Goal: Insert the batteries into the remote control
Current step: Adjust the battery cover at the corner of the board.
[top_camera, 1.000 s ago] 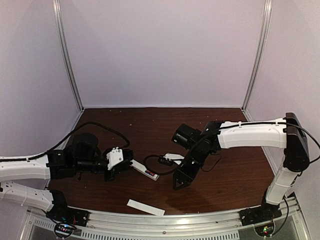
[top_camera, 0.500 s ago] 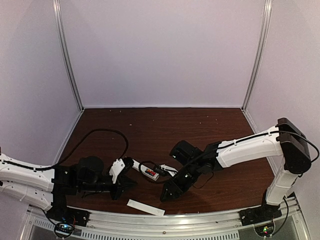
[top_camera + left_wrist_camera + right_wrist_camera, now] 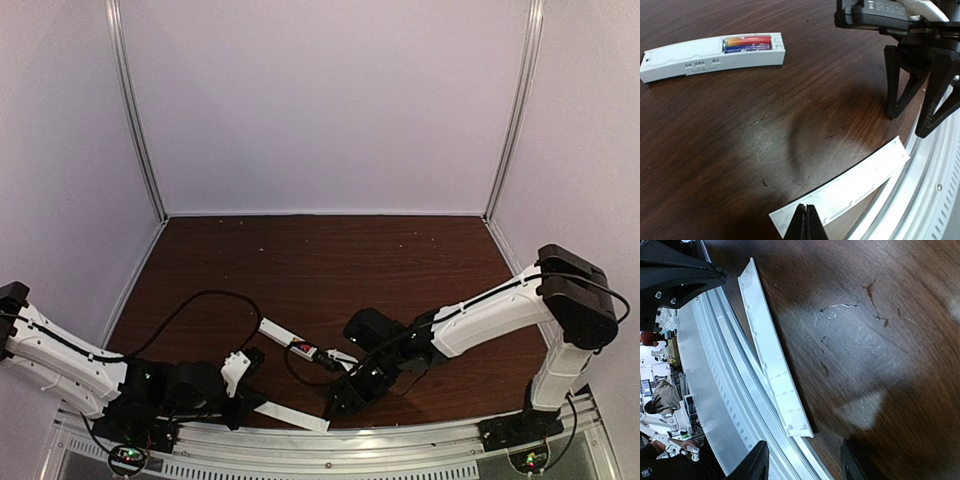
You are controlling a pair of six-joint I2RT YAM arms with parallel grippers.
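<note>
Both arms have pulled back toward the near edge of the desk [image 3: 330, 260] since the earlier frames, leaving the remote control [image 3: 285, 335] lying free on the wood.

From the top view, the left pincer [image 3: 252, 402] sits low beside the left end of the white cover strip [image 3: 292, 417]. The right pincer [image 3: 340, 400] hangs just past the strip's right end. The remote lies slantwise between and behind them, touched by neither.

The left wrist view shows the batteries [image 3: 746, 43] side by side in the slot at the remote's right end, one red-orange and one dark blue. The left pincer's fingertips [image 3: 805, 222] are pressed together with nothing between them, right at the strip's near end. Across the frame the right pincer stands half open and empty.

In the right wrist view, the strip [image 3: 771, 352] runs along the metal rail [image 3: 725, 390] at the desk's edge. The right pincer's jaws are apart just off its end.

Loading looks done, so the cover seems to be the step in hand. Lying flat and tight against the rail, the thin strip will likely need an edge lifted or a slide clear before either pincer can grasp it.
</note>
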